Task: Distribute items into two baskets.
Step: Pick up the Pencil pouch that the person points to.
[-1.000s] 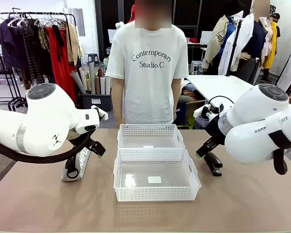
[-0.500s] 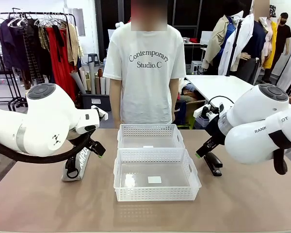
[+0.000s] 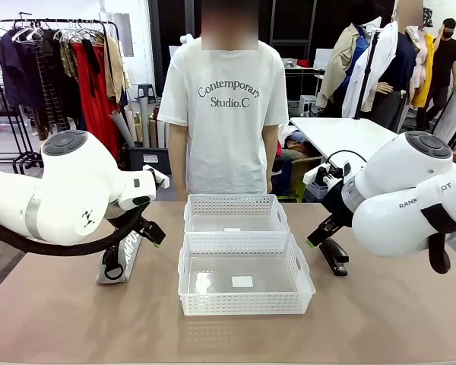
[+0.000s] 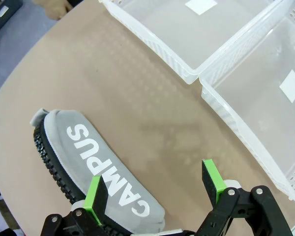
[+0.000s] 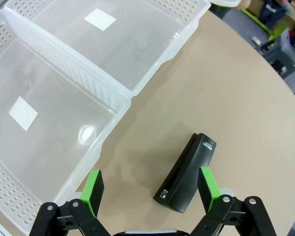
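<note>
Both sets of jaws stand wide open and hold nothing. On the left side of the tabletop the left jaws hang low over the grey fabric zip pouch with white CAMPUS lettering. One green pad sits over the pouch body and the other pad over bare tabletop, so I'm not centred on it. On the right side the right jaws hover above the small black stapler, which lies flat near the baskets and closer to one pad than the other. The two white plastic lattice baskets sit end to end in the middle, near basket touching far basket, and each has only a white label inside. A person in a white T-shirt stands at the far side. The pouch looks soft and light and will probably sag, so I'd pinch across its short width at mid-length, off the black zipper. The stapler looks rigid, denser and smooth-sided, so I'd take it across the narrow sides near the middle to stop it swinging or slipping.
</note>
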You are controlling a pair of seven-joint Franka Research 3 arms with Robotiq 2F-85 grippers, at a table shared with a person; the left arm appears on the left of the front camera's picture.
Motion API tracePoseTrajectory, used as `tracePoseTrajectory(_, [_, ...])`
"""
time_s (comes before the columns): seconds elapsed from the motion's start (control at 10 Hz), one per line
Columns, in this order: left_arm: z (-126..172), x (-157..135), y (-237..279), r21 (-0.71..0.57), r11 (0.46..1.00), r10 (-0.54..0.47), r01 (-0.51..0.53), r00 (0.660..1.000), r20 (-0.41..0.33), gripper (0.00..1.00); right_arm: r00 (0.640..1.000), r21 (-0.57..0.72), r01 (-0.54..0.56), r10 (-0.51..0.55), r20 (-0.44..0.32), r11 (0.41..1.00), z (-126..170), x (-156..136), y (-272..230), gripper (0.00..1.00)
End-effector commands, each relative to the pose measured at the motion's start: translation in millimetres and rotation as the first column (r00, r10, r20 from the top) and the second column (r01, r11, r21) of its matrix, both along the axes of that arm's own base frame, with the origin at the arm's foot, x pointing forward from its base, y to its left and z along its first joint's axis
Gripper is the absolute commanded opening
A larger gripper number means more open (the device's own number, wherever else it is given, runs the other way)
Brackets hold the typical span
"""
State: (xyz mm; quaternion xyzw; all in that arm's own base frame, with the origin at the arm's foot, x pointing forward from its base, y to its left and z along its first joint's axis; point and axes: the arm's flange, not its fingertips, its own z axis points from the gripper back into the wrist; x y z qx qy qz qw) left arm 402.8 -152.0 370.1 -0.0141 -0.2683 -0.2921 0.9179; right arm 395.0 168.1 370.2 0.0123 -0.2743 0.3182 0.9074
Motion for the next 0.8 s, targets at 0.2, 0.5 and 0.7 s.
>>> tracePoseTrajectory(0.2, [0.7,-6.1,8.1,0.002,1.0,-0.017,0.017,0.999,-0.038,1.0,1.0,0.0,0.0,0.0,0.0,1.0,0.0,0.0,0.0,1.0])
tracePoseTrajectory(0.5, [17.5,-21.0,13.1,-0.001,1.0,-0.02,0.02,0.998,-0.055,1.0,0.996,-0.055,0.086,-0.084,0.042,0.995,5.7,-11.4,9.0,1.0])
tracePoseTrajectory(0.7, [30.7,-25.1,15.4,-0.029,1.0,-0.003,0.002,0.999,-0.042,1.0,0.991,-0.141,0.124,-0.117,0.062,0.982,12.2,-22.0,16.8,1.0])
